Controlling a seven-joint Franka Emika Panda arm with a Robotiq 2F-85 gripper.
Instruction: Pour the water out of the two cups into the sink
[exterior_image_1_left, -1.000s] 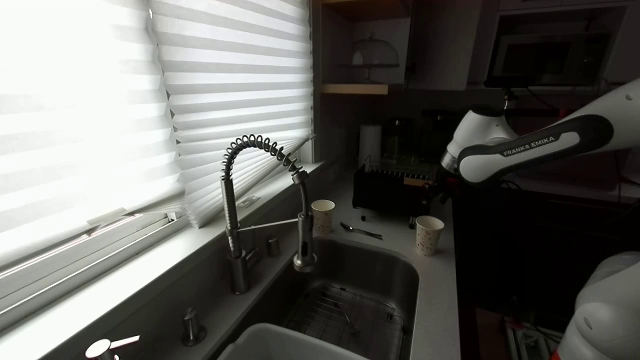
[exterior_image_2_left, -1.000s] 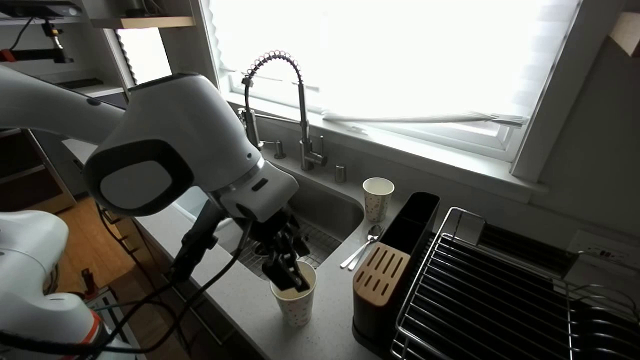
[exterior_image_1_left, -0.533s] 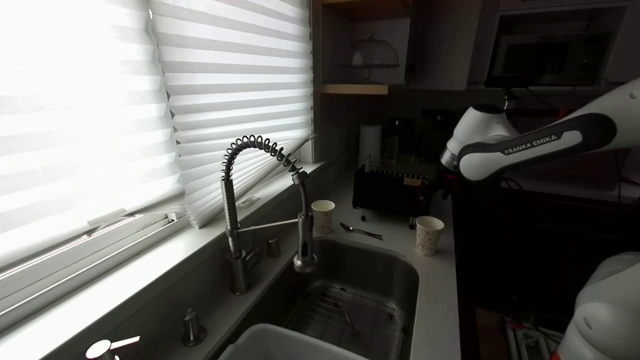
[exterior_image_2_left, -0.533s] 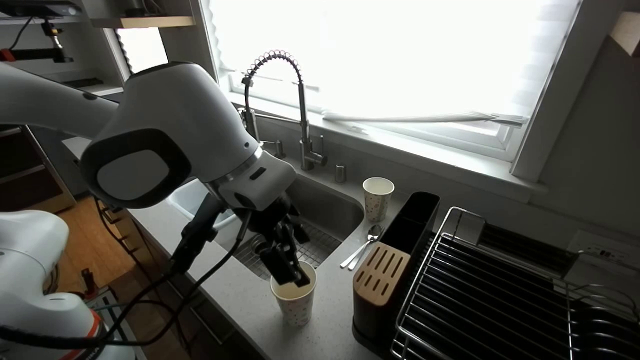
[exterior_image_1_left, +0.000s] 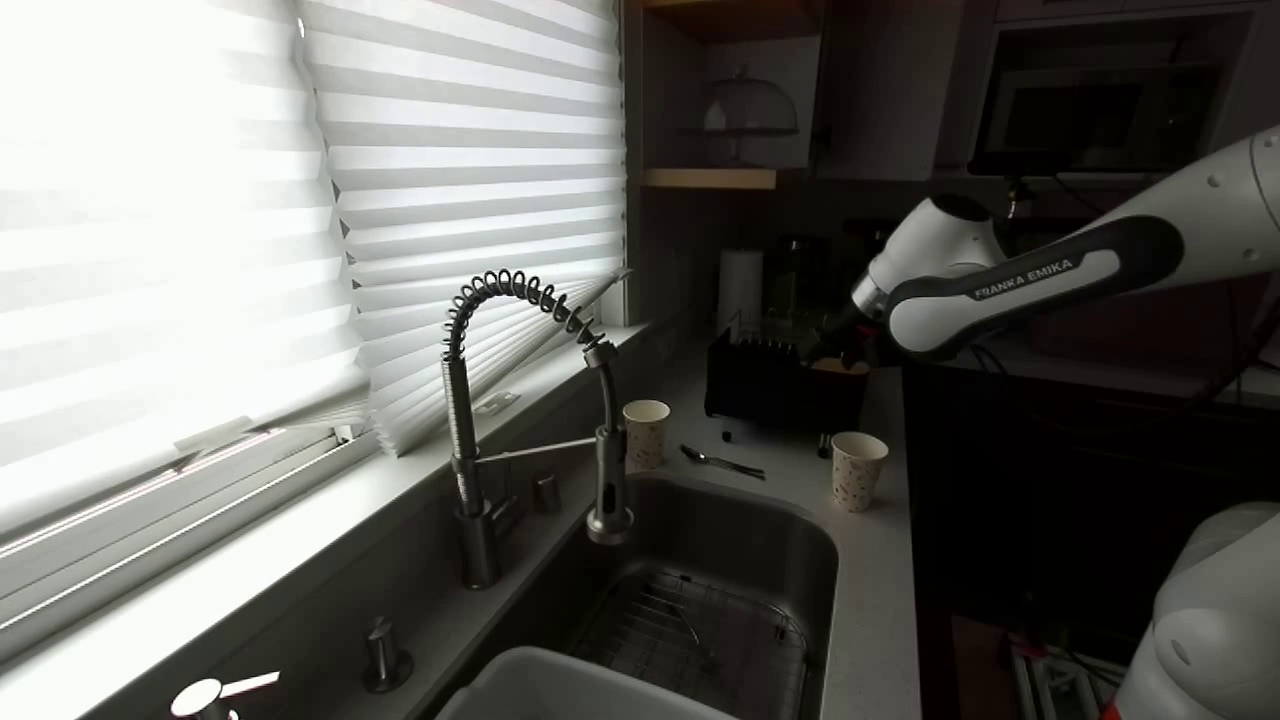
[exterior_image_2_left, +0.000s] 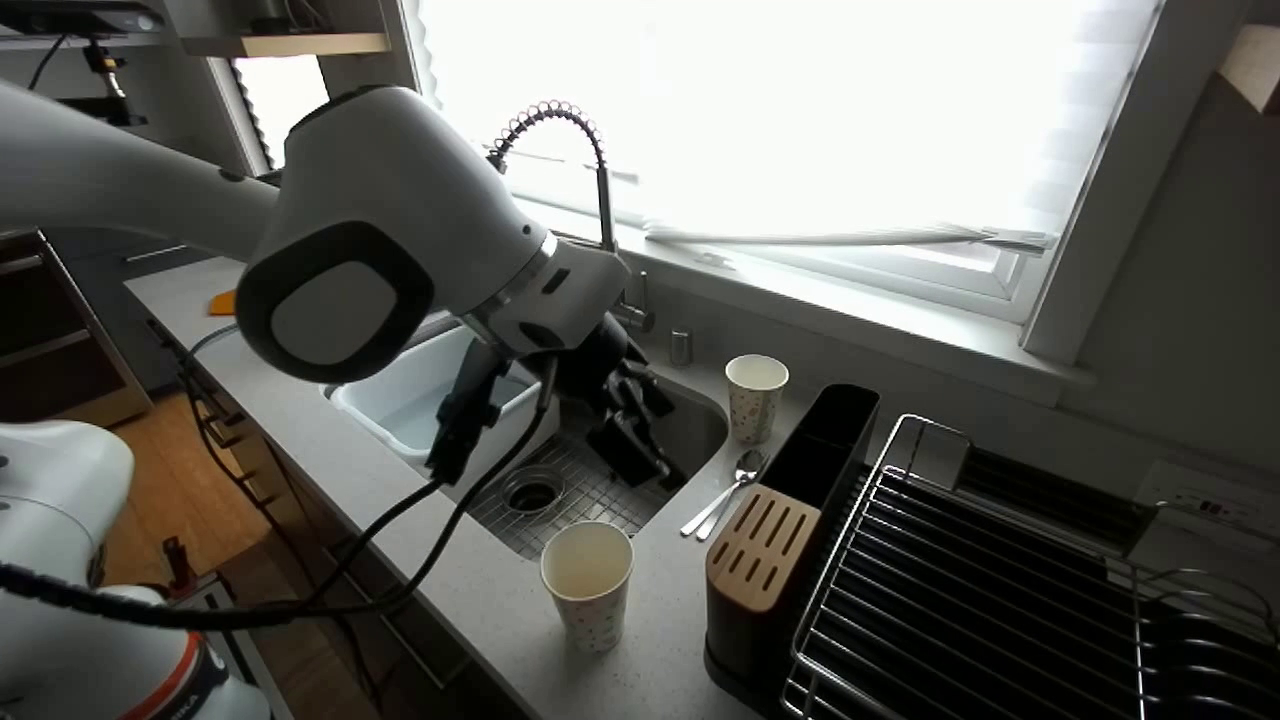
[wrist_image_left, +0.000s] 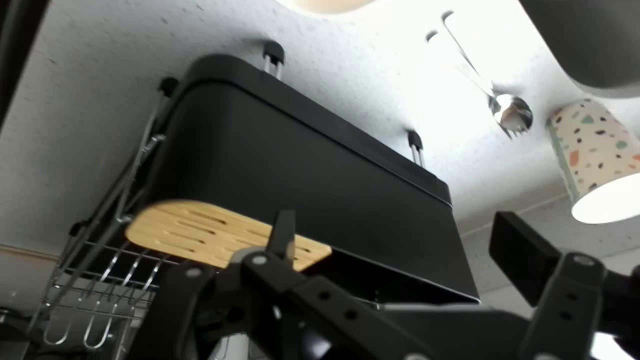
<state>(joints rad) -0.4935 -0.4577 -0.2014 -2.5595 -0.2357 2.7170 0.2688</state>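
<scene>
The near cup (exterior_image_2_left: 590, 590) stands upright on the counter by the front edge, and it also shows in an exterior view (exterior_image_1_left: 858, 475). Its base is cut off at the top of the wrist view (wrist_image_left: 325, 4). The far cup (exterior_image_2_left: 755, 405) stands upright at the window side (exterior_image_1_left: 646, 440) and at the right of the wrist view (wrist_image_left: 595, 150). No water can be made out in either. The sink (exterior_image_1_left: 740, 500) lies beside both cups, under the faucet (exterior_image_1_left: 460, 420). My gripper (wrist_image_left: 400, 245) is open and empty. In an exterior view it (exterior_image_2_left: 660, 435) hovers between the two cups, touching neither.
A black utensil holder with a slotted wooden top (exterior_image_2_left: 760, 545) and a wire dish rack (exterior_image_2_left: 960, 560) stand beside the cups. A spoon and fork (exterior_image_2_left: 722, 505) lie between the cups. A white tub (exterior_image_2_left: 400, 430) sits in the sink's other part.
My gripper has moved from over the near cup toward the window side and higher. The near cup's mouth is uncovered now. Both cups have stayed in place.
</scene>
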